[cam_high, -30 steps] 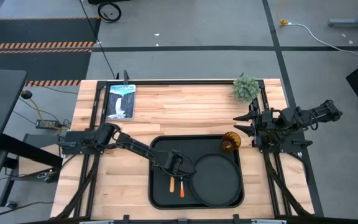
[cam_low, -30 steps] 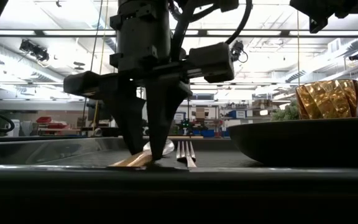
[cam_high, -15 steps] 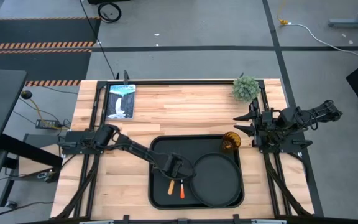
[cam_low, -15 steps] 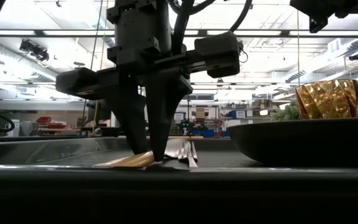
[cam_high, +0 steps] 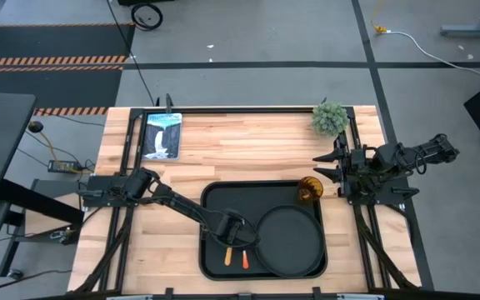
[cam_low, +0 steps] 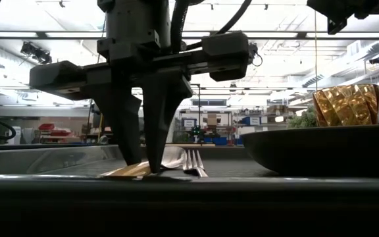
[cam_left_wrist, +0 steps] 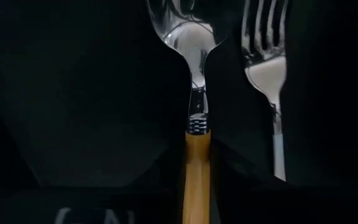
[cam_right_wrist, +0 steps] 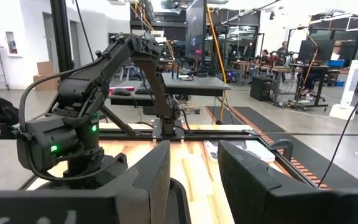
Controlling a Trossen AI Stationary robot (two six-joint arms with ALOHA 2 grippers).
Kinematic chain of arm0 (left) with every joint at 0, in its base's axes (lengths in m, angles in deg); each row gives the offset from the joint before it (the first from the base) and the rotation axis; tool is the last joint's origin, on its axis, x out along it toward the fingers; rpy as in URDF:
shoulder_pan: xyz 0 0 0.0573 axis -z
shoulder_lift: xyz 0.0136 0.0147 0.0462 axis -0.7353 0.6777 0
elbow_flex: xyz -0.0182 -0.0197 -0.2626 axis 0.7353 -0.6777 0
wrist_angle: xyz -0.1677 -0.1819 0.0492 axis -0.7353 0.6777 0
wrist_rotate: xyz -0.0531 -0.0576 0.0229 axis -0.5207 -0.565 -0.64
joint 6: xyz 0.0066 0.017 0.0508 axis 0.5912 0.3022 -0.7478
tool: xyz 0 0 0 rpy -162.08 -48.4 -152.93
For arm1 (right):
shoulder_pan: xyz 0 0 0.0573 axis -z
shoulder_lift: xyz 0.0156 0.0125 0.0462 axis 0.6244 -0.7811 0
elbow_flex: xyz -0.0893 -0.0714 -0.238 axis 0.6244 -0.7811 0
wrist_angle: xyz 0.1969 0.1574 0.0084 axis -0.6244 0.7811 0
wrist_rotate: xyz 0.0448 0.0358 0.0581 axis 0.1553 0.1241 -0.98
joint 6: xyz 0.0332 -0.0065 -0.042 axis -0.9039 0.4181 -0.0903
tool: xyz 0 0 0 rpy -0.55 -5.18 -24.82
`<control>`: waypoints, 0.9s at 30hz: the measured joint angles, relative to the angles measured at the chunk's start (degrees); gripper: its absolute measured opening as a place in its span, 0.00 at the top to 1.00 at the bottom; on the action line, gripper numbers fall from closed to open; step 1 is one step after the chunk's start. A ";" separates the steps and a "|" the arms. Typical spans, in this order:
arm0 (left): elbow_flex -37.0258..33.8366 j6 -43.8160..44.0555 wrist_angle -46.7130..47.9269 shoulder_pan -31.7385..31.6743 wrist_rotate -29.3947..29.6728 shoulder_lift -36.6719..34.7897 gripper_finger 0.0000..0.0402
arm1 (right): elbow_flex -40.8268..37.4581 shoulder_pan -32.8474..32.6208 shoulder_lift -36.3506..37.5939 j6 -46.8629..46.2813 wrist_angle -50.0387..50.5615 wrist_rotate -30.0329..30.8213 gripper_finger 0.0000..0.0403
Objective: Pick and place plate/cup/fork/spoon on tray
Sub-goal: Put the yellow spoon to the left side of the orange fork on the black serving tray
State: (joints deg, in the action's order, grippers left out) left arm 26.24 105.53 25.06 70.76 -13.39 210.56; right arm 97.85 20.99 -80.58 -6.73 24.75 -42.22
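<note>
The black tray (cam_high: 215, 200) lies at the table's near middle. On it are the round black plate (cam_high: 290, 242) at the right, the amber cup (cam_high: 310, 188) at its far right corner, and the spoon (cam_high: 227, 257) and fork (cam_high: 244, 259) side by side at its left, orange handles toward the near edge. My left gripper (cam_high: 231, 240) stands over the spoon, pointing down, shut on it. The fork (cam_left_wrist: 267, 68) lies free beside the spoon, flat on the tray. My right gripper (cam_high: 327, 167) waits open at the table's right side, beside the cup. My left gripper pinches the spoon's orange handle (cam_left_wrist: 197, 168) between its two fingers, close behind the silver neck. The fingers (cam_low: 151, 155) come from above, pointing down, and lie across the handle. The spoon rests on the tray, its bowl (cam_left_wrist: 182, 31) toward the far edge.
A framed picture (cam_high: 161, 135) lies at the table's far left and a small green plant (cam_high: 330, 118) stands at the far right. The plate's rim (cam_low: 321, 148) rises close to the right of the cutlery. Bare wood runs along the far side of the tray.
My left gripper has gone toward the table's near edge and a little left, staying low on the tray. The spoon has slid with it along the tray toward the near edge.
</note>
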 joint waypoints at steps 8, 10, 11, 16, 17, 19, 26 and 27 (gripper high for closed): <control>0.00 3.71 -0.37 0.25 -0.35 -0.02 0.83 | 0.00 0.00 0.00 0.22 0.81 0.02 0.65; 0.00 4.66 -0.37 0.53 -1.12 -0.02 0.83 | 0.00 0.00 0.00 0.07 0.81 0.02 0.65; 0.00 5.16 -0.39 0.74 -1.27 -0.02 0.83 | 0.00 0.00 0.00 0.02 0.81 0.02 0.65; 0.00 7.37 -0.45 1.68 -1.48 -0.02 0.82 | 0.00 0.00 0.00 -0.44 1.25 -0.02 0.65; 0.00 7.41 -0.71 1.80 -1.50 -0.02 0.82 | 0.00 0.00 0.00 -0.44 1.22 -0.02 0.65; 0.00 7.39 -1.10 1.99 -1.55 -0.02 0.82 | 0.00 0.00 0.00 -0.42 1.25 -0.02 0.65; 0.00 7.31 -1.22 1.95 -1.16 -0.02 0.73 | 0.00 0.00 0.00 -0.44 1.35 -0.09 0.65; 0.00 7.17 -1.18 1.95 -1.15 -0.02 0.72 | 0.00 0.00 0.00 -0.44 1.36 -0.09 0.65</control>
State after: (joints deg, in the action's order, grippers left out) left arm 26.24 112.70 23.87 72.70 -14.54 210.54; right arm 97.85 20.99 -80.58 -7.18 26.11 -42.31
